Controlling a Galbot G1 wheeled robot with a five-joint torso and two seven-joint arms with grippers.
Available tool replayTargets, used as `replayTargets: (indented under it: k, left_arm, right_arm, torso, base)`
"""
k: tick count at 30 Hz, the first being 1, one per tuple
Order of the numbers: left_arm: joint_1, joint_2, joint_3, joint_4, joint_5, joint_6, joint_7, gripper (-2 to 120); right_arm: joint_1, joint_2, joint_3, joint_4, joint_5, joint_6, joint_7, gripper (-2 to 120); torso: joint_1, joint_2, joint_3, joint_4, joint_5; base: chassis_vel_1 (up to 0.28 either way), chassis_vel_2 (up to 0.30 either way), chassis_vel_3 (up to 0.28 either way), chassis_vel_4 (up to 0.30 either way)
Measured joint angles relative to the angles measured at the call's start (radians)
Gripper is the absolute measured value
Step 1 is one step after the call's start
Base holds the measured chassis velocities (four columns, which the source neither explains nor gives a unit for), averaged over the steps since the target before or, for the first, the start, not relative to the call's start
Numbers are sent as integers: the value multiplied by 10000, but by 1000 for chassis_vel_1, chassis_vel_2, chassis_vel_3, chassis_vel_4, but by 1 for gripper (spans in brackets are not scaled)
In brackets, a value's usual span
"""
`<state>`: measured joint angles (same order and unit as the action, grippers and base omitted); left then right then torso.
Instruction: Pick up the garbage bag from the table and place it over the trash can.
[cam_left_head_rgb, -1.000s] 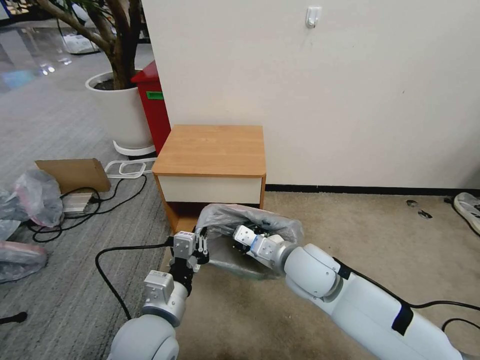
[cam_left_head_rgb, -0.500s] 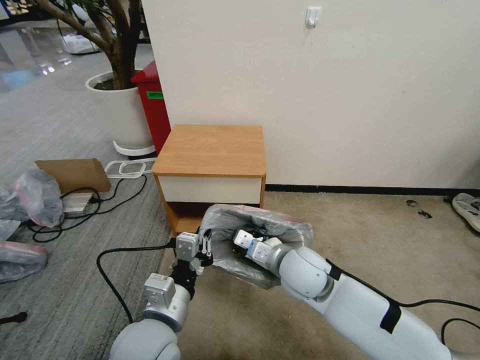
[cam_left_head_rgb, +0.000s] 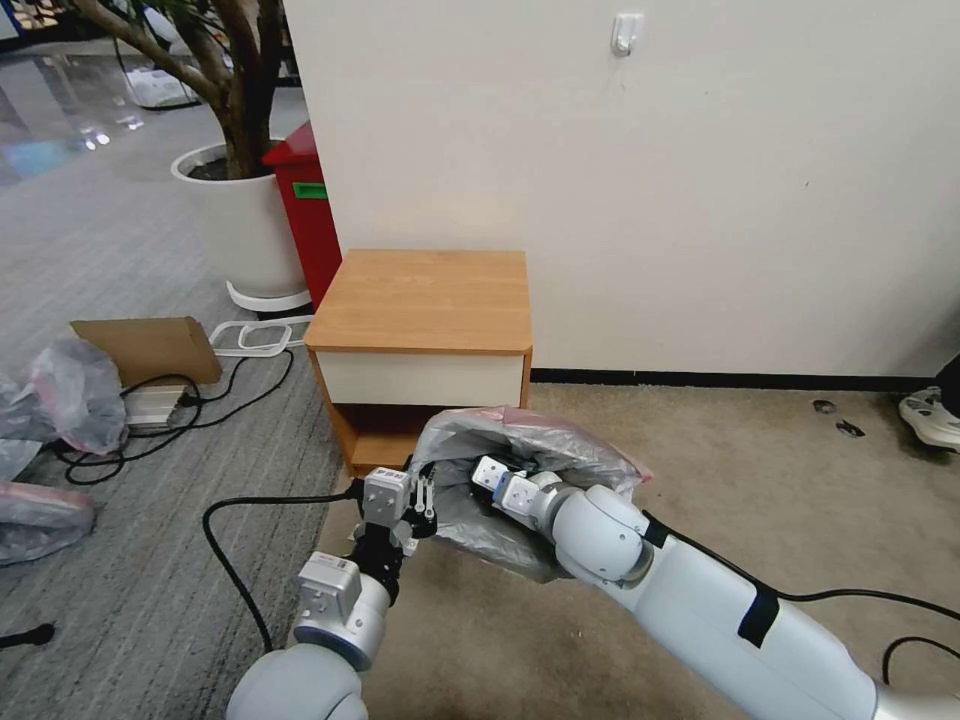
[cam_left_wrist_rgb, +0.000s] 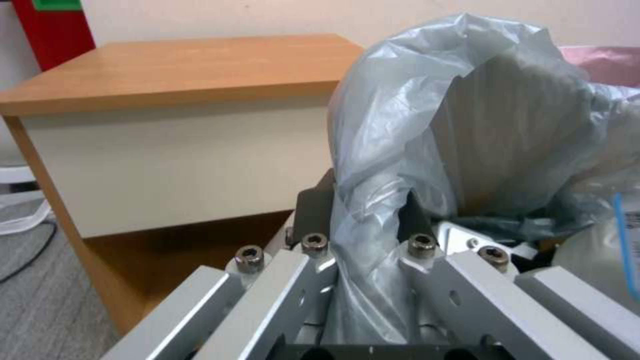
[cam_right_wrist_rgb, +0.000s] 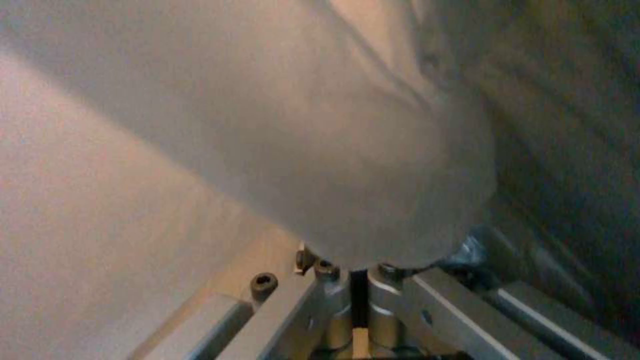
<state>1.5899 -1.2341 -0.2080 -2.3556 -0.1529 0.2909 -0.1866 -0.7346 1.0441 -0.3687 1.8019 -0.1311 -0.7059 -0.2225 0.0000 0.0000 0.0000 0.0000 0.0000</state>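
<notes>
Bag (cam_left_head_rgb: 520, 440) raised, both end effectors gripping.

**Both arms reached forward, wrists close together**

The left arm rose from low in the head view with its wrist bent upward, and the left gripper (cam_left_head_rgb: 424, 497) stood with its fingers (cam_left_wrist_rgb: 313, 280) drawn in tight on a fold of the garbage bag (cam_left_wrist_rgb: 427, 130). The right arm stretched in from the right, elbow low, forearm angled toward the left. The right gripper (cam_left_head_rgb: 478, 470) sat inside the bag, fingers pinched together on the plastic film (cam_right_wrist_rgb: 360, 175).
</notes>
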Motion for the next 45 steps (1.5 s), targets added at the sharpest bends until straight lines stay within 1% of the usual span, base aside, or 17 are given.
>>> replayTargets:
  k: [4,7,9,11,12,15,20,25,30,33,34,35,38,39,42,45]
  left_arm:
    - [3,-33,-54,22,-48,0,7,5]
    - [-91,-105,-266,181,-500,122,-150,5]
    - [-134,-120,-362,219,-649,169,-251,5]
    - [-287,-159,-502,372,-1121,315,-442,5]
    - [-287,-159,-502,372,-1121,315,-442,5]
    - [-437,-210,-561,598,-1487,434,-602,5]
    - [-482,-267,-562,768,-1795,534,-772,5]
    - [-494,-265,-556,852,-1877,586,-824,5]
    - [-562,-209,-430,841,-1835,619,-807,5]
    - [-605,-124,-338,729,-1656,622,-595,5]
    - [-605,-124,-338,729,-1656,622,-595,5]
    - [-603,-63,-328,645,-1597,622,-516,5]
    - [-591,-7,-347,581,-1579,622,-479,5]
    - [-591,-7,-347,581,-1579,622,-479,5]
    - [-602,26,-411,563,-1609,652,-443,5]
    - [-664,29,-459,563,-1783,771,-440,5]
  right_arm:
    - [-16,-182,22,223,464,-2,56,0]
    - [-103,-554,163,734,1140,-1,166,0]
    - [-132,-655,207,853,1288,-2,187,0]
    - [-225,-921,259,1317,1905,0,290,0]
    - [-225,-921,259,1317,1905,0,290,0]
    - [-310,-1031,260,1806,2559,4,390,0]
    - [-320,-997,330,1939,3070,50,558,0]
    - [-297,-975,339,1981,3232,169,617,0]
    - [-229,-914,284,1603,2579,192,418,0]
    - [-118,-778,134,1047,1631,182,159,0]
    - [-118,-778,134,1047,1631,182,159,0]
    - [-46,-699,105,829,1090,185,-40,0]
    - [41,-638,70,729,538,115,-191,0]
    - [41,-638,70,729,538,115,-191,0]
    - [186,-669,-105,799,-645,40,-821,0]
    - [236,-689,-192,870,-1097,38,-1122,0]
  torso:
    - [0,0,0,1,1]
    - [0,0,0,0,0]
    - [1,0,0,1,1]
    - [0,0,0,-1,0]
    - [0,0,0,-1,0]
    - [0,0,0,0,0]
    - [0,0,0,0,0]
    - [1,0,0,0,0]
    - [0,0,0,0,0]
    - [1,0,0,0,0]
    - [1,0,0,0,0]
    - [0,0,0,0,0]
    - [0,0,0,0,0]
    - [0,0,0,0,0]
    - [0,0,0,1,0]
    - [0,0,0,1,0]
  base:
    - [0,0,0,0]
    - [0,0,0,0]
    - [0,0,0,0]
    - [0,0,0,0]
    - [0,0,0,0]
    - [0,0,0,0]
    - [0,0,0,0]
    - [0,0,0,0]
    - [0,0,0,0]
    - [0,0,0,0]
    - [0,0,0,0]
    - [0,0,0,0]
    - [0,0,0,0]
    - [0,0,0,0]
    - [0,0,0,0]
    - [0,0,0,0]
